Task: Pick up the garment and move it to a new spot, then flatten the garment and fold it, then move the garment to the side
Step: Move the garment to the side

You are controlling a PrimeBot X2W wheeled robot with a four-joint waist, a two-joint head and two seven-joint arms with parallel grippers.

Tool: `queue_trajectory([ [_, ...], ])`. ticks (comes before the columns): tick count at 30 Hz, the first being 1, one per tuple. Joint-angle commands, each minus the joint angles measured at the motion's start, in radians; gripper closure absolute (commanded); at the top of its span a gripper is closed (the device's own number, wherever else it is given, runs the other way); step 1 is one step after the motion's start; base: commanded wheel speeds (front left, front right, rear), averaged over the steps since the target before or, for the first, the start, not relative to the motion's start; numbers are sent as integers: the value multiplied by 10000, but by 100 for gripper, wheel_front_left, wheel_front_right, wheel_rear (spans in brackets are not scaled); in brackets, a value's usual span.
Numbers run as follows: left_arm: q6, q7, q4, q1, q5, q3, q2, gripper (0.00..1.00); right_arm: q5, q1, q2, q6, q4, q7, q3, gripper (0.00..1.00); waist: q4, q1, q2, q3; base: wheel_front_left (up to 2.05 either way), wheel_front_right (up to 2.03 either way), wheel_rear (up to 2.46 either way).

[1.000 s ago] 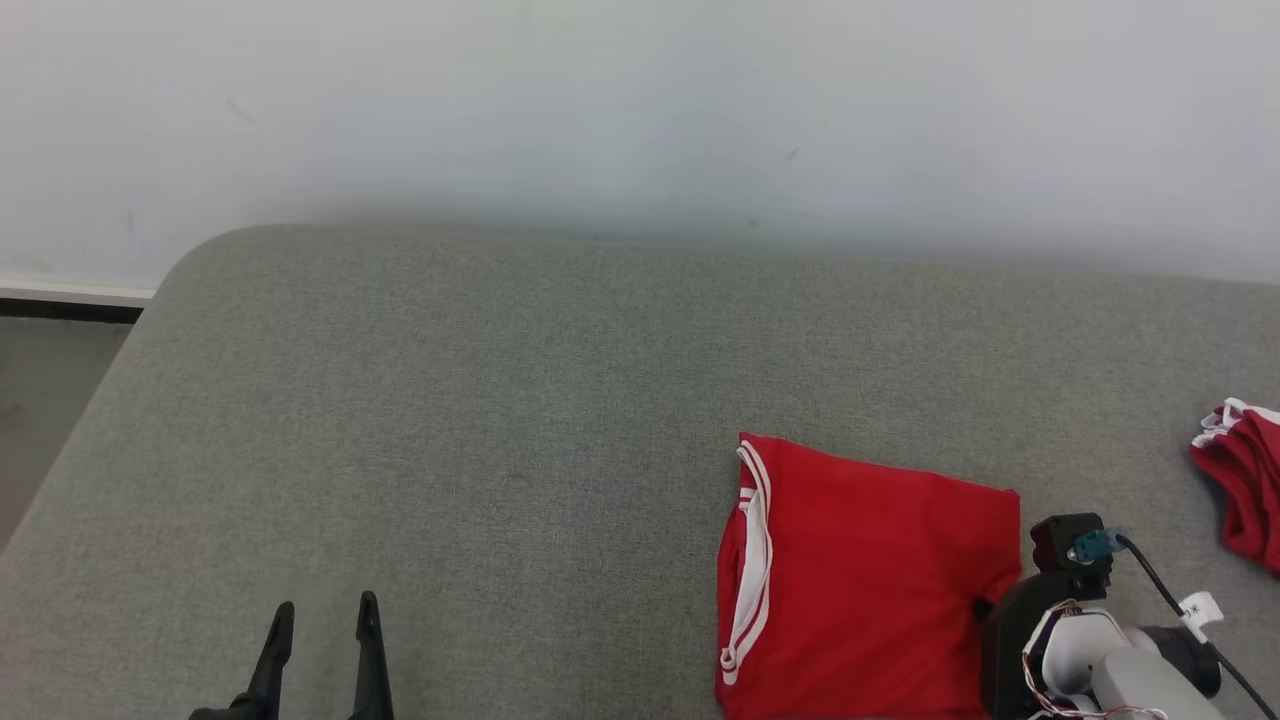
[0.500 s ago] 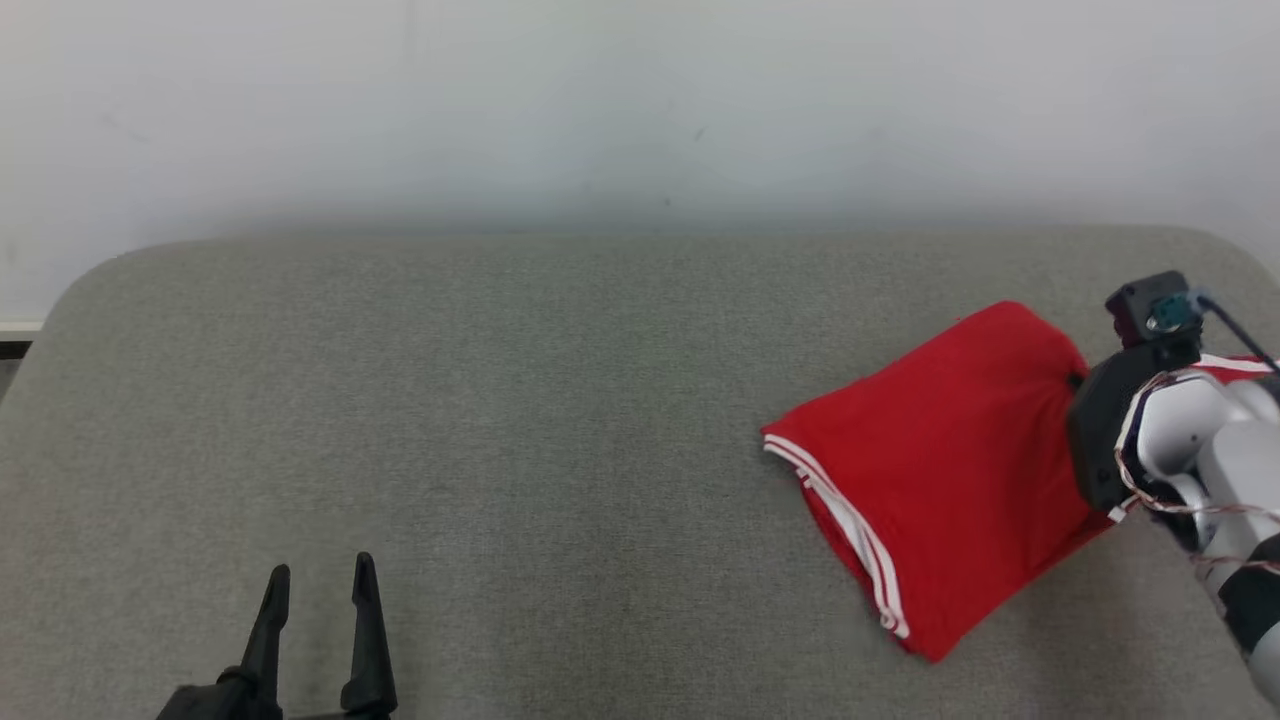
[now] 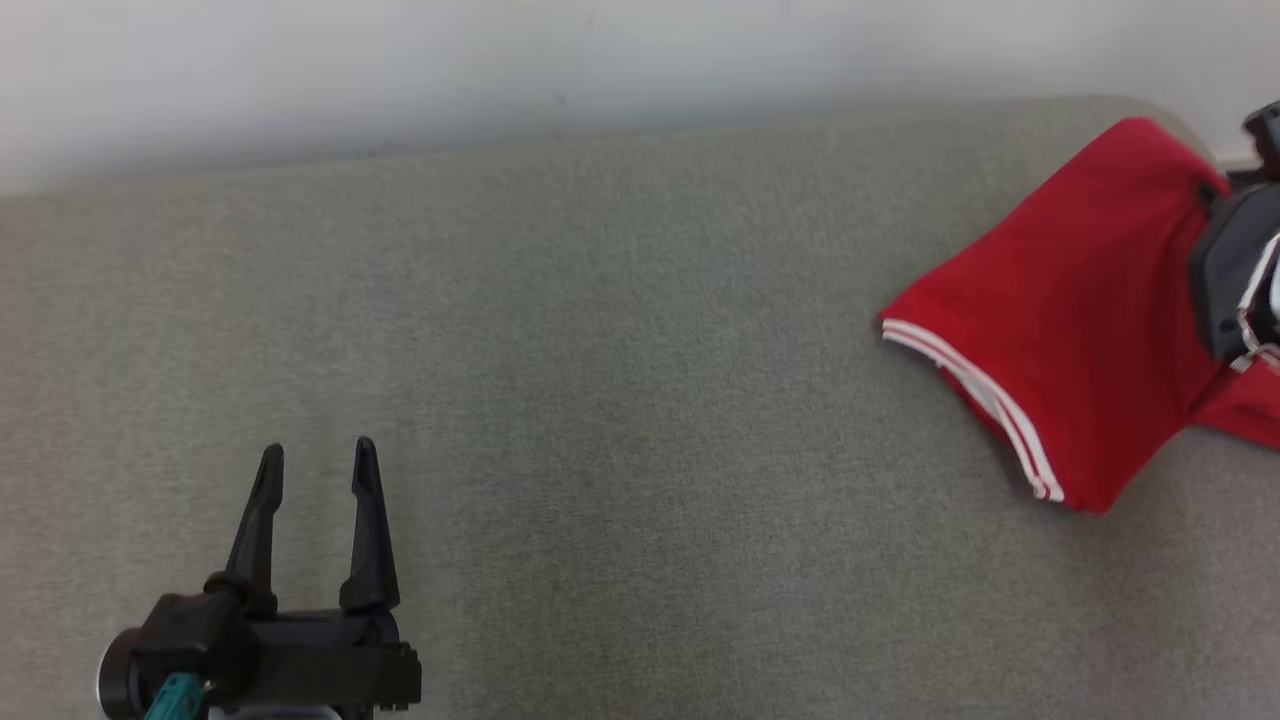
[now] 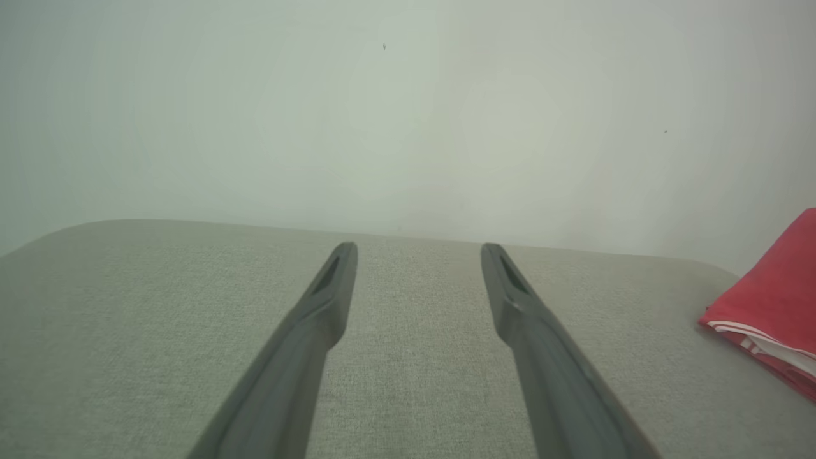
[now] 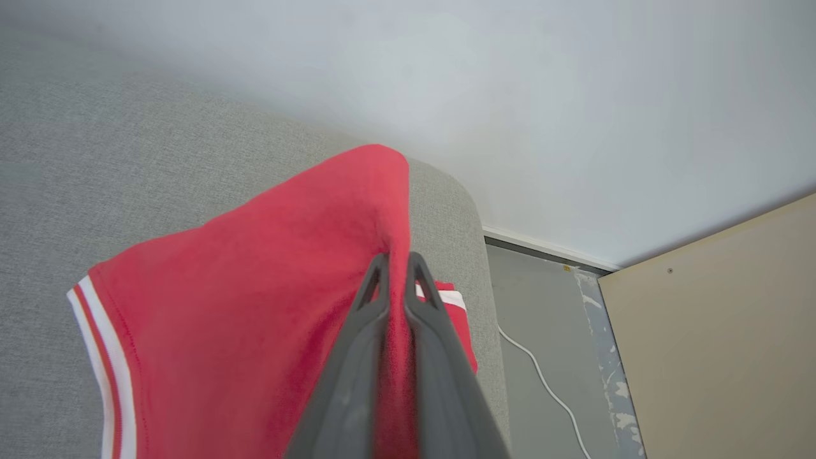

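Note:
The garment (image 3: pixel 1080 300) is a folded red piece with white stripes along one edge, at the far right of the grey cushioned surface (image 3: pixel 620 400), its near corner hanging down to the cushion. My right gripper (image 5: pixel 397 257) is shut on its upper right edge, with fabric pinched between the fingers; its dark wrist housing (image 3: pixel 1230 270) shows at the head view's right edge. The same garment (image 4: pixel 774 299) appears at the right edge of the left wrist view. My left gripper (image 3: pixel 318 447) hovers open at the lower left, far from the cloth, nothing between its fingers (image 4: pixel 419 247).
Another red piece with white trim (image 5: pixel 449 299) lies under the held one by the cushion's rounded right end. Beyond that end are grey floor, a white cable (image 5: pixel 542 376) and a beige panel (image 5: pixel 714 331). A pale wall runs behind.
The head camera has swung, shifting the whole picture. My right gripper has lifted the garment off the cushion and carried it toward the far right end. The left gripper stays open.

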Motion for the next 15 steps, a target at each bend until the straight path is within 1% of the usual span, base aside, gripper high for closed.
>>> queue_trajectory([
  [1, -70, 0, -34, -258, 98, -8, 11, 0, -31, -223, -142, -36, 100, -105, -122, 100, -555, -1, -2, 808, 0, 0, 0],
  [6, -278, 0, 21, -702, 286, -11, 10, 0, -534, -495, -591, -36, 387, -496, -610, 100, -686, -1, -2, 1356, 0, 0, 0],
  [9, -376, 0, 51, -859, 404, -23, 14, 0, -772, -405, -708, -36, 583, -596, -951, 100, -672, -1, -2, 1562, 0, 0, 0],
  [13, -578, 0, -9, -1108, 726, 7, 13, 0, -1338, -256, -765, -36, 1148, -943, -2063, 100, -618, -1, -2, 1966, 0, 0, 0],
  [15, -680, 0, -78, -1249, 838, 79, 13, 0, -1764, -227, -710, -36, 1459, -1118, -2855, 100, -592, -1, -2, 2172, 0, 0, 0],
])
